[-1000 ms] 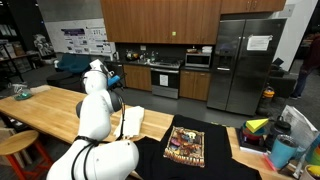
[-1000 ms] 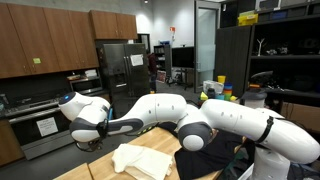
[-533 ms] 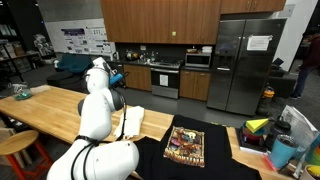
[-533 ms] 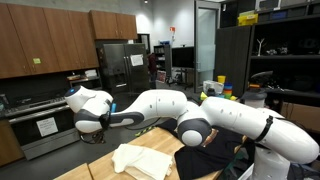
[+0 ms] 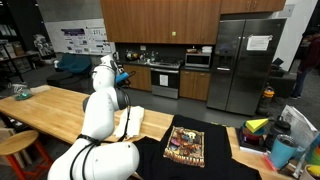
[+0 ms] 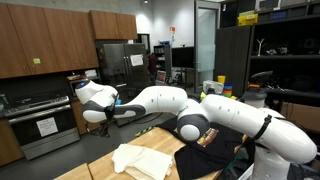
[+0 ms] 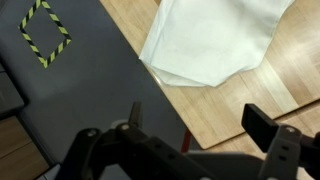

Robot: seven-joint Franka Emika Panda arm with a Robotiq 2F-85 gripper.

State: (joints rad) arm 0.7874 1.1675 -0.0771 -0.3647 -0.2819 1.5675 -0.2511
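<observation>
the gripper (image 7: 195,118) hangs open and empty, high above the wooden table (image 7: 275,95). the folded white cloth (image 7: 215,40) lies flat on the table, ahead of the fingertips and slightly right, its long axis roughly parallel to the line between the fingers.

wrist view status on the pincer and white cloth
Pincer open, empty, above the table. White cloth lying flat, untouched. Dark floor beside it, past the table edge.
</observation>
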